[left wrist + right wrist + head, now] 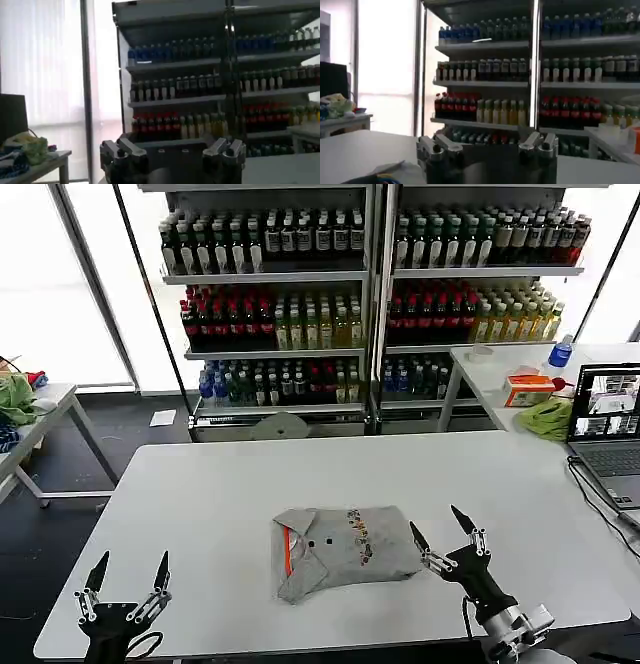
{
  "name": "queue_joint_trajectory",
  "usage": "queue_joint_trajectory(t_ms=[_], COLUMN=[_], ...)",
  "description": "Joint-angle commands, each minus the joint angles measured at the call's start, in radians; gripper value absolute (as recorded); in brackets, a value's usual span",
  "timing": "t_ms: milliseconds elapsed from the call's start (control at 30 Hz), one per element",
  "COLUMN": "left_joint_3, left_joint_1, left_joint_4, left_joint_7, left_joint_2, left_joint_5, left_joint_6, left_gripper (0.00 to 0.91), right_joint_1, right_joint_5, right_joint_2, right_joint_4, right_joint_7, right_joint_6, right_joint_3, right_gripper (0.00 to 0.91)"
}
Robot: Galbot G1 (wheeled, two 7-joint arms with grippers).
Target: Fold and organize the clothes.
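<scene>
A light grey shirt [340, 550] lies folded into a rough rectangle near the front middle of the white table [200, 504], its multicoloured chest print facing up and an orange strip of inner collar showing at its left end. The lower left corner sags outward and the front edge runs uneven, so the fold looks loose rather than finished.

The right gripper [444, 536] hovers just beside the shirt's right edge, its 2 dark fingers spread wide and holding nothing. The left gripper [127, 578] hangs at the table's front left corner, well apart from the shirt, fingers likewise spread and empty.

Judged from the scene, the step in hand is tidying or completing the fold. Doing it well would likely mean bringing the left gripper across to steady the collar end while the right one pinches the near edge low against the tabletop, catching every layer at once, then smoothing the loose corner square without dragging the bundle.

Beyond the table stand 2 shelving units [370, 294] stocked with rows of bottled drinks with dark, red, yellow and green contents. An open laptop [608, 429] sits on a side table at the right, with a bright green cloth [547, 417] and an orange box [527, 390] behind it. No brand name, label or other writing can be read, on the shirt print or on the bottles.
</scene>
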Motion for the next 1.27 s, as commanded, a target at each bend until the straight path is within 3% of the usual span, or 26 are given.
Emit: queue_joint_trajectory(t_ms=[33,233,467,667,767,933,1033,1267], left_joint_3=[-0.011,-0.026,-0.028,-0.023,-0.028,-0.054,-0.053,-0.045], left_joint_1=[0.031,0.034,0.03,0.028,0.035,-0.01,-0.022,0.015], left_joint_4=[0.012,0.004,-0.003,0.003,-0.006,-0.011,-0.025,-0.045], left_joint_7=[0.013,0.016,0.015,0.016,0.026,0.093,0.098,0.094], left_joint_2=[0.049,0.056,0.041,0.04,0.044,0.058,0.06,0.043], left_joint_5=[0.0,-0.017,-0.021,-0.024,-0.038,-0.07,-0.097,-0.101], left_joint_6=[-0.007,0.003,0.004,0.003,-0.002,0.094,0.105,0.071], left_gripper=[0.907,0.907,0.907,0.907,0.907,0.907,0.907,0.907], right_joint_1=[-0.01,0.02,0.01,0.016,0.009,0.031,0.034,-0.038], right_joint_5=[0.033,0.018,-0.003,0.021,-0.011,0.003,0.021,0.002], right_joint_2=[-0.005,0.005,-0.011,-0.004,0.004,0.014,0.015,0.009], right_joint_4=[-0.017,-0.032,-0.034,-0.026,-0.02,-0.041,-0.046,0.008], right_joint_7=[-0.006,-0.009,-0.006,0.004,0.006,-0.006,-0.009,-0.019], right_joint_6=[0.007,0.002,0.057,0.072,0.074,0.075,0.072,0.093], right_joint_3=[-0.006,-0.035,-0.044,-0.049,-0.057,-0.072,-0.069,-0.048], right_gripper=[0.907,0.907,0.907,0.907,0.907,0.907,0.907,0.907])
